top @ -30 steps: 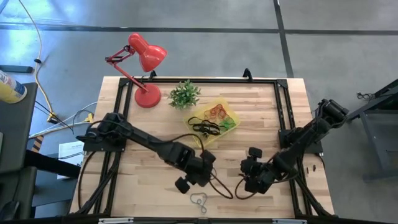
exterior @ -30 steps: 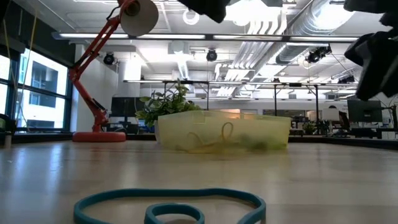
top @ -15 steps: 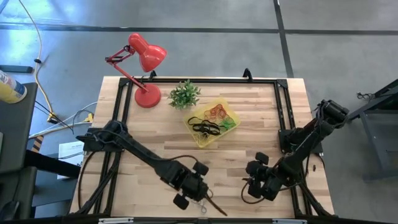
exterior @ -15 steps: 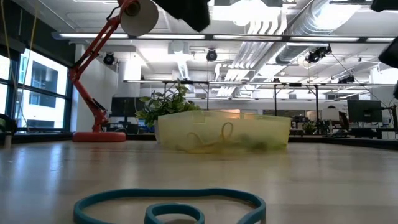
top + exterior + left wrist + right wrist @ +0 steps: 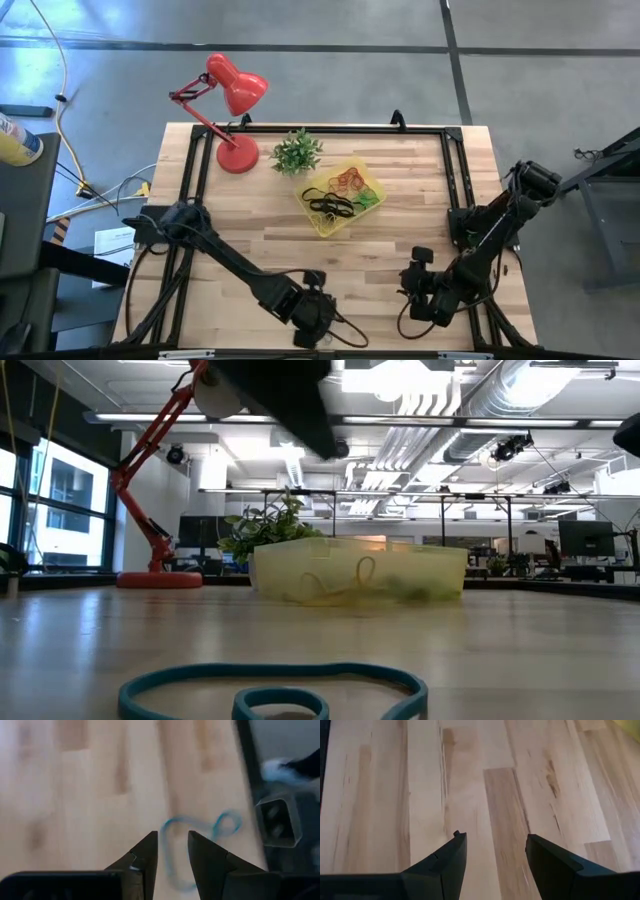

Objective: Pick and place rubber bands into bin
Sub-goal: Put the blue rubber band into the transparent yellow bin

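Low at the bottom centre of the high view, the left tool hung over the front edge of the bench, its two dark fingers a narrow gap apart and clamped on nothing. Through that gap, in the left wrist view, a blue rubber band lay flat on the wood in a pinched figure-eight, just ahead of the fingertips and apart from them. The tool seemed set this way so one finger could drop on each side of a strand. The same band filled the lower foreground of the low view, loose and untouched.

Toward the lower right of the high view, the right tool waited with its fingers about half open over bare wood and gripped nothing.

Farther up, near the frame's centre, the yellow bin sat at an angle, already holding a tangle of black, red, orange and green rubber bands. A small green plant stood just beyond it and a red lamp at the upper left.

Nothing lay on the bench between the band and the bin; the likelier trouble looked to be the thin, floppy loop slipping off a finger, or the bench's dark frame close beside it.
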### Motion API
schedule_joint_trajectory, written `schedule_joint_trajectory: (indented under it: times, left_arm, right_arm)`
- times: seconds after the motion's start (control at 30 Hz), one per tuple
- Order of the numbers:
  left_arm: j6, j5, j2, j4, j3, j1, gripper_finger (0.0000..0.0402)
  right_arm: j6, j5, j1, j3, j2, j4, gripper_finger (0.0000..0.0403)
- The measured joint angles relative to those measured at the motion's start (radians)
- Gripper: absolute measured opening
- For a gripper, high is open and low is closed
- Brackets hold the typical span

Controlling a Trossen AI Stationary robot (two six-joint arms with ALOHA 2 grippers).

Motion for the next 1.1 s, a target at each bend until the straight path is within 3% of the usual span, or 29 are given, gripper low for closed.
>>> schedule_joint_trajectory:
  times: [0.17, 0.37, 0.93, 1.1]
  left_arm:
    - [-0.08, 0.041, 0.052, 0.044, 0.002, -0.022, 0.0095]
    - [-0.112, 0.059, 0.09, -0.059, -0.005, -0.042, 0.0095]
    - [-0.139, -0.002, 0.132, -0.061, -0.001, -0.04, 0.0095]
    - [-0.14, 0.069, 0.139, -0.075, 0.002, -0.015, 0.0095]
  right_arm:
    - [0.013, 0.03, 0.031, 0.0, 0.001, -0.048, 0.0193]
    - [0.04, 0.036, 0.046, -0.001, 0.002, -0.06, 0.0193]
    - [0.076, 0.033, 0.041, -0.001, 0.004, -0.055, 0.0193]
    - [0.076, 0.034, 0.04, -0.001, 0.003, -0.052, 0.0193]
